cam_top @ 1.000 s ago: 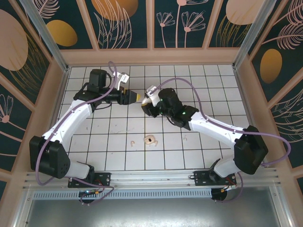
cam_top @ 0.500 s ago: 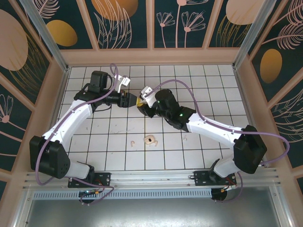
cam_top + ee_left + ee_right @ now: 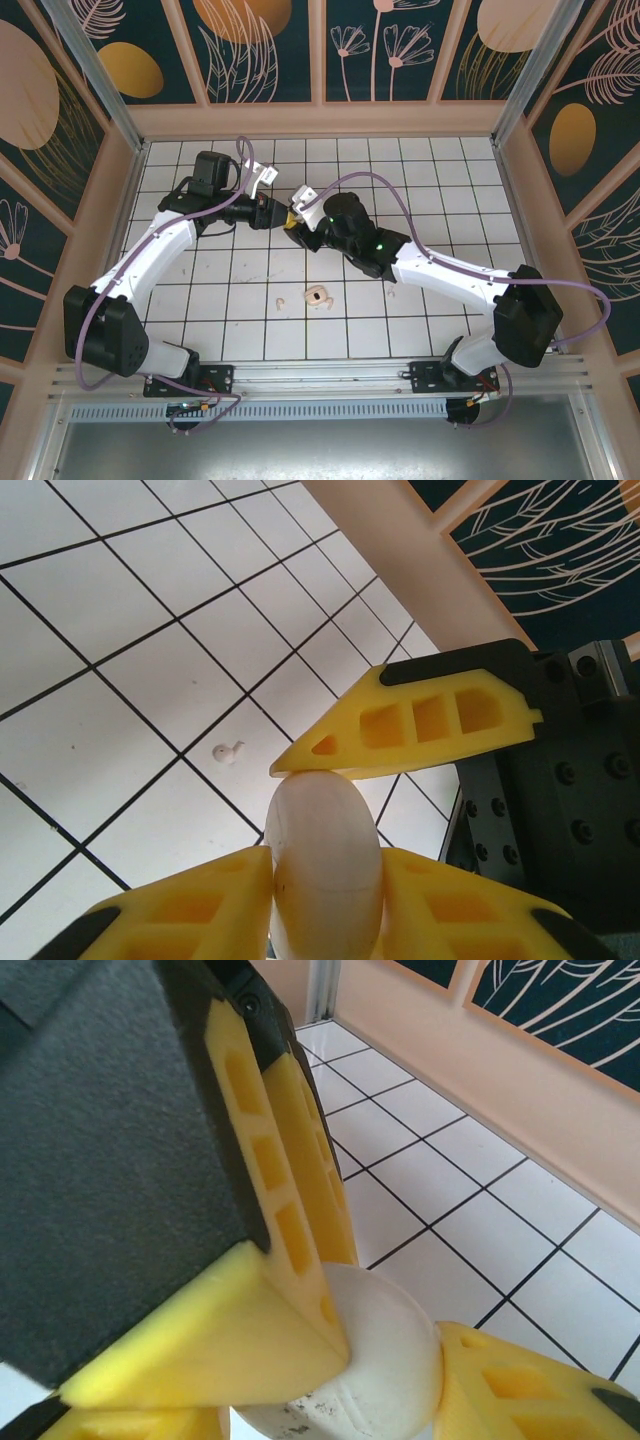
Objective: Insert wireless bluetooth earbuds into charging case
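Your charging case (image 3: 325, 870), a smooth white egg shape, is off the floor at the spot where the two arms meet, over the far middle of the tiled floor (image 3: 230, 290). Your left gripper (image 3: 275, 214) is pinching it: in the left wrist view the case sits wedged between the two yellow fingers (image 3: 190, 910), with both inner faces pressed against its sides. Your right gripper (image 3: 295, 222) is on it too. One of its yellow fingers (image 3: 410, 725) lies flat across the top end of the case, and in the right wrist view the case fills the gap between that gripper's own fingers (image 3: 520, 1385), snug against the one at lower right. So both grippers are clamped on the same case from opposite sides, nearly tip to tip.

The earbuds are down on the tiles, well apart from the case and nearer the arm bases. One small curved earbud (image 3: 280, 301) lies just beside a pinker pale piece (image 3: 318, 296), the two close but not touching. The left wrist view also picks up a tiny white piece (image 3: 228, 751) lying alone on a tile below the grippers.
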You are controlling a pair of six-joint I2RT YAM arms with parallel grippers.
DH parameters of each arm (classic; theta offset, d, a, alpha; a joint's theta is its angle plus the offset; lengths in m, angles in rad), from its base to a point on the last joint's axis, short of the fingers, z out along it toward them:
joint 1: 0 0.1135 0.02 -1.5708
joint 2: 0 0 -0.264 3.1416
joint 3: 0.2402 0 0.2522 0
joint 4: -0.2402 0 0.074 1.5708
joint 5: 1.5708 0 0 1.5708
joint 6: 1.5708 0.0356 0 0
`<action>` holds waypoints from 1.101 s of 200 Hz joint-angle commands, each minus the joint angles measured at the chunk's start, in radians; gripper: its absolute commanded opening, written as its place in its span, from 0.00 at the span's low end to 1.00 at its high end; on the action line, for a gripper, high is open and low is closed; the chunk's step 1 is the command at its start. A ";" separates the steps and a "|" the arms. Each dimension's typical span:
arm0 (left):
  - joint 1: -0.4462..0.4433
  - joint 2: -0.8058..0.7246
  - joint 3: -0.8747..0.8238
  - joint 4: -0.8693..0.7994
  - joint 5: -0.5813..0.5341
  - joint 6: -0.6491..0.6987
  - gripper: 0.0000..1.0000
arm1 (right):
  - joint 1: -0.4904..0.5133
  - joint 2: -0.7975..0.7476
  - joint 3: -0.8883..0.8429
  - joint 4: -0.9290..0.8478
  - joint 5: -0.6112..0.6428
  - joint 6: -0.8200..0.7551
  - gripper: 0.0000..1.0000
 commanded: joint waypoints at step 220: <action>-0.058 -0.111 -0.240 0.531 0.293 0.003 0.10 | -0.380 -0.177 0.043 -0.219 -0.995 -0.141 0.54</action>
